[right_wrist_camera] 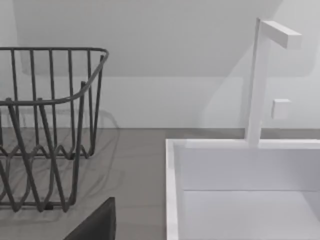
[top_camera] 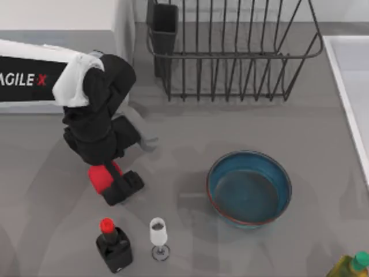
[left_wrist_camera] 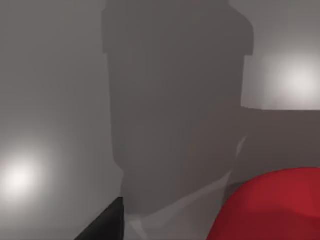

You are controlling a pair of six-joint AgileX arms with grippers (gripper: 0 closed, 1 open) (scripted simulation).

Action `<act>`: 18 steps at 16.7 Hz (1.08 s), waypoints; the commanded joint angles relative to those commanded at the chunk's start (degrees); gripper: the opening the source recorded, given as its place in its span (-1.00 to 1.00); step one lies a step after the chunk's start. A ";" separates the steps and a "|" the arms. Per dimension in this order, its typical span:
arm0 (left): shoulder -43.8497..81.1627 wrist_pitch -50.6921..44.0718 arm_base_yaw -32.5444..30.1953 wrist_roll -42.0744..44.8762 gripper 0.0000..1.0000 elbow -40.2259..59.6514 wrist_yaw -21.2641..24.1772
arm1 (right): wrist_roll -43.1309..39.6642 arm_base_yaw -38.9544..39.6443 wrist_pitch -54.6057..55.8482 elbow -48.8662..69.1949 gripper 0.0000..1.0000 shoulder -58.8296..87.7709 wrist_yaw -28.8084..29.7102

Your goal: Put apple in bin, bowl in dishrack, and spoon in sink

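Note:
The small red apple [top_camera: 101, 175] lies on the grey table at the left. My left gripper [top_camera: 112, 183] reaches down over it, open, with one black finger [top_camera: 125, 184] beside the apple. In the left wrist view the apple [left_wrist_camera: 272, 207] is close, and a strip of table separates it from the black finger [left_wrist_camera: 102, 222]. The blue bowl [top_camera: 249, 187] stands upright right of centre. The black wire dishrack [top_camera: 230, 55] is at the back. The pale sink [top_camera: 349, 75] runs along the right edge. One dark finger [right_wrist_camera: 95, 225] of my right gripper shows facing the dishrack [right_wrist_camera: 45, 130] and sink [right_wrist_camera: 240, 200]. The spoon and bin are out of view.
A dark bottle with a red cap [top_camera: 113, 245] and a wine glass [top_camera: 158, 235] stand near the front, just below the apple. A yellow-green bottle [top_camera: 350, 265] sits at the front right corner. A white faucet [right_wrist_camera: 260, 80] rises behind the sink.

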 joint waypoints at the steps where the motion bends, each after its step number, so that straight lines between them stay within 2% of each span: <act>1: 0.00 0.00 0.00 0.00 0.40 0.00 0.00 | 0.00 0.00 0.00 0.00 1.00 0.00 0.00; 10: 0.00 0.00 0.00 0.00 -0.96 0.00 0.00 | 0.00 0.00 0.00 0.00 1.00 0.00 0.00; 18: 0.00 0.00 0.00 0.00 -1.00 0.00 0.00 | 0.00 0.00 0.00 0.00 1.00 0.00 0.00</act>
